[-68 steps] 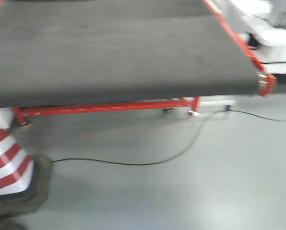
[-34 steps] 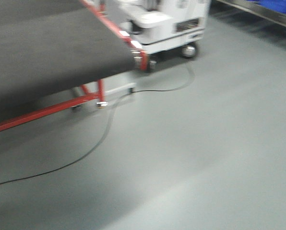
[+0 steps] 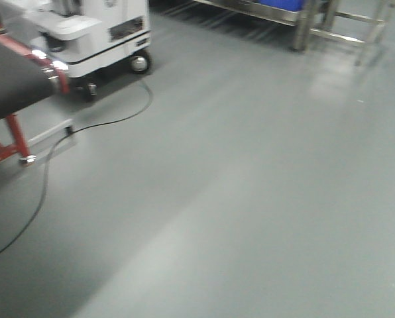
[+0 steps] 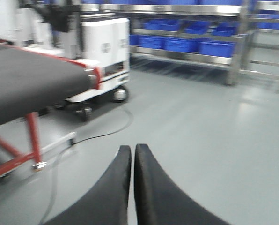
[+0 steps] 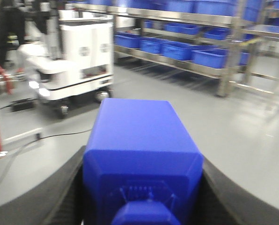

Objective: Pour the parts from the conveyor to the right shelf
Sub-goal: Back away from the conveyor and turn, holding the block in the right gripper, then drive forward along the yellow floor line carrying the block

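Plainly, the right gripper (image 5: 142, 187) has its jaws clamped on the blue part (image 5: 142, 150). The bright block fills the space between the two black fingers (image 5: 60, 194) and touches both of them. Its small stud faces the wrist camera at the bottom edge of that view. The block is off the belt and over the grey floor (image 3: 250, 185), well apart from both belt and rack.

The left gripper (image 4: 132, 149) holds nothing. Its two dark fingertips (image 4: 116, 183) are pressed together, with only a thin seam showing between them.

From the front, the end of the conveyor (image 3: 12, 86) sits at the left edge of the view, its dark felt top on a red frame whose foot rests on the floor. Just beyond that end stands a white wheeled cart (image 3: 98, 33). A black cable (image 3: 111, 119) curls across the floor from under the cart, past the conveyor's foot.

The stainless shelf (image 3: 303, 20) runs along the far side of the room, at the top right of the front view. Through both wrist cameras its lanes show rows of blue bins (image 4: 219, 48) sitting side by side. Everything is somewhat blurred, so finer detail on the rack cannot be made out.
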You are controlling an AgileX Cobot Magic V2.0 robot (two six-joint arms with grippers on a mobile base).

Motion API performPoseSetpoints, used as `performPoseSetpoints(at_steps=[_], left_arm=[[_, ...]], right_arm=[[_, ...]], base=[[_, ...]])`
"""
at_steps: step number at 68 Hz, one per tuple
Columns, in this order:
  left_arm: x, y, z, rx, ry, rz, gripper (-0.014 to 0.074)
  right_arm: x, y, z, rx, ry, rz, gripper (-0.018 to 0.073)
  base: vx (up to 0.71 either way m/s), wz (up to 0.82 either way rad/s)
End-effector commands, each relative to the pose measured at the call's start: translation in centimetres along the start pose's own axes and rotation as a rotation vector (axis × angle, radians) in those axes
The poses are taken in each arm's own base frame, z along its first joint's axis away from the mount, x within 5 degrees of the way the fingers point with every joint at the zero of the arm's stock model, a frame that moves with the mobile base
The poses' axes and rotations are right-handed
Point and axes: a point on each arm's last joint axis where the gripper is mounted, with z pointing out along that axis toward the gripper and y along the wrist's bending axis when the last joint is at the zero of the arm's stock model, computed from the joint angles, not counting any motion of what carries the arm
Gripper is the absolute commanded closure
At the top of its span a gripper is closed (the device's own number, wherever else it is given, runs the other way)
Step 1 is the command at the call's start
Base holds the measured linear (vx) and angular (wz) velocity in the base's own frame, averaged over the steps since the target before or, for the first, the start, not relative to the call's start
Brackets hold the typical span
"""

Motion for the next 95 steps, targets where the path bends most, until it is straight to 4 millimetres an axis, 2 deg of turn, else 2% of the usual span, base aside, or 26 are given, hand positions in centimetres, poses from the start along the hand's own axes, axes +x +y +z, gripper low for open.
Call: performPoseSetpoints(at_steps=[1,24,62,95], left_arm=[[-1.30,-0.06,-0.21,0.008,-0.096,-0.008,0.0603],[-1.30,-0.06,-0.21,0.008,-0.096,-0.008,0.0603],[-1.30,-0.06,-0.21,0.008,-0.096,-0.008,0.0603],[-1.30,-0.06,-0.21,0.008,-0.096,-0.008,0.0603]], right_arm=[[-1.35,-0.31,-0.12,0.033,-0.078,0.001,0.0565],[-1.35,-0.30,-0.12,0.032,-0.077,0.001,0.0565],[-1.35,-0.30,-0.12,0.032,-0.077,0.001,0.0565],[-1.35,-0.30,-0.12,0.032,-0.077,0.001,0.0565]], base=[[-0.17,-0.69],[-0.14,-0.73],[0.05,-0.99],[0.14,-0.38]])
